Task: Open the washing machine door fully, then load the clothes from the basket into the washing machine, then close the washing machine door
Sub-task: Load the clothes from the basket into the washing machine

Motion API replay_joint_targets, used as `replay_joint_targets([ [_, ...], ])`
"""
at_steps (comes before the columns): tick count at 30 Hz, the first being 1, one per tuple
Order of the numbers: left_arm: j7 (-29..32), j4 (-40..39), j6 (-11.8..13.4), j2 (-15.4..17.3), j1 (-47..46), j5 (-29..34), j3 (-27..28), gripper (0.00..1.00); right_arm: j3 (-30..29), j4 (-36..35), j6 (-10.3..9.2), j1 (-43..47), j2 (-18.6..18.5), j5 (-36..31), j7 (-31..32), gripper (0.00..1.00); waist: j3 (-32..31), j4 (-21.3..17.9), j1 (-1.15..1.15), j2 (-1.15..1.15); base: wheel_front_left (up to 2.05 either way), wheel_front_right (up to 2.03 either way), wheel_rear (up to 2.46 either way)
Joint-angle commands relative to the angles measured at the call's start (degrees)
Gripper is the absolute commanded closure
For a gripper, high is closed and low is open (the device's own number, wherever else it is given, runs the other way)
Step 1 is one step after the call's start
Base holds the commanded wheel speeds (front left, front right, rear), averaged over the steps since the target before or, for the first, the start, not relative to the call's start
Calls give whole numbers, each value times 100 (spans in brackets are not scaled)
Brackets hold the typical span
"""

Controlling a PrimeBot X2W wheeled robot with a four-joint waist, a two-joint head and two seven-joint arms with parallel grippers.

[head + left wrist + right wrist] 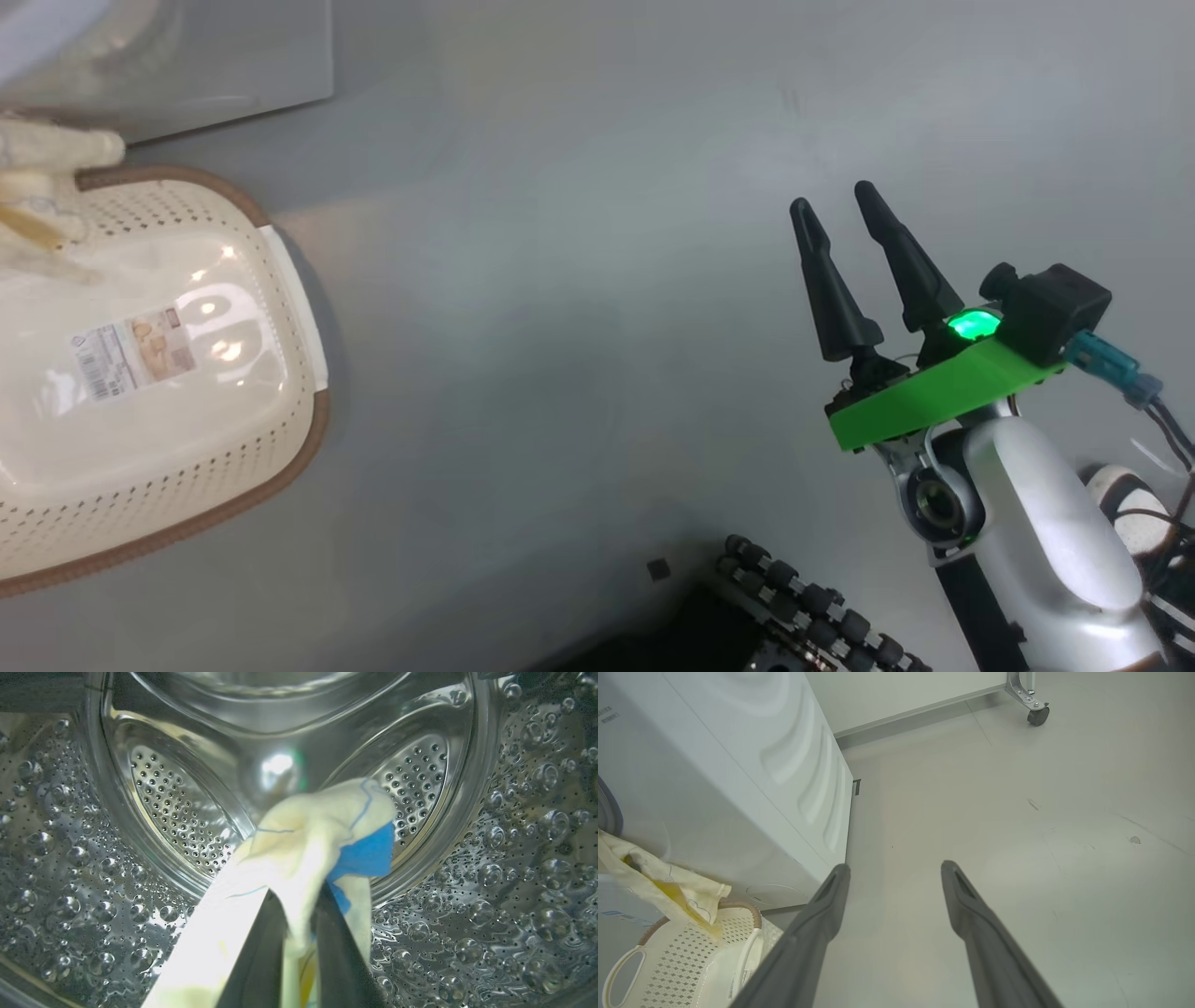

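My left gripper [299, 900] is deep inside the steel perforated drum [177, 807] of the washing machine, shut on a cream-yellow garment [308, 830] with a bright blue cuff. The garment's tail trails back past the fingers. In the right wrist view, cream cloth [658, 882] hangs from the white washing machine [738, 788] down over the basket [682, 961]. The head view shows the basket [289, 280] at the left, its label sticker on a bare base, and cloth [37, 187] at its far corner. My right gripper [833, 201] stands open over the floor, holding nothing. The washing machine door is out of view.
Pale grey floor spreads right of the machine and basket. A metal frame leg on a caster wheel [1037, 715] stands by the far wall. My own wheeled base [803, 597] with dark rollers shows at the bottom of the head view.
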Motion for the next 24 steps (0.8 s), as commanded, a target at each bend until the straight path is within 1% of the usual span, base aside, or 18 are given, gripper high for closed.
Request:
replay_joint_targets([
  [1, -66, -204, -19, 351, -212, 73, 46, 100, 85, -126, -15, 86, -20, 28, -55, 0, 7, -70, -1, 0, 0, 0, 0],
  [7, -223, 290, -27, 529, -1002, 270, -187, 100, 184, -134, -15, 87, -19, 171, -55, 0, 45, -237, -1, 0, 0, 0, 0],
  [12, -384, 792, -12, 649, -1564, 488, -374, 100, 271, -159, -15, 43, -19, 260, -55, 0, 201, -348, -1, 0, 0, 0, 0],
  [24, -414, 2010, 17, 678, -2167, 997, -966, 100, 408, -169, -15, -116, -18, 398, -55, 0, 618, -521, -1, 0, 0, 0, 0],
])
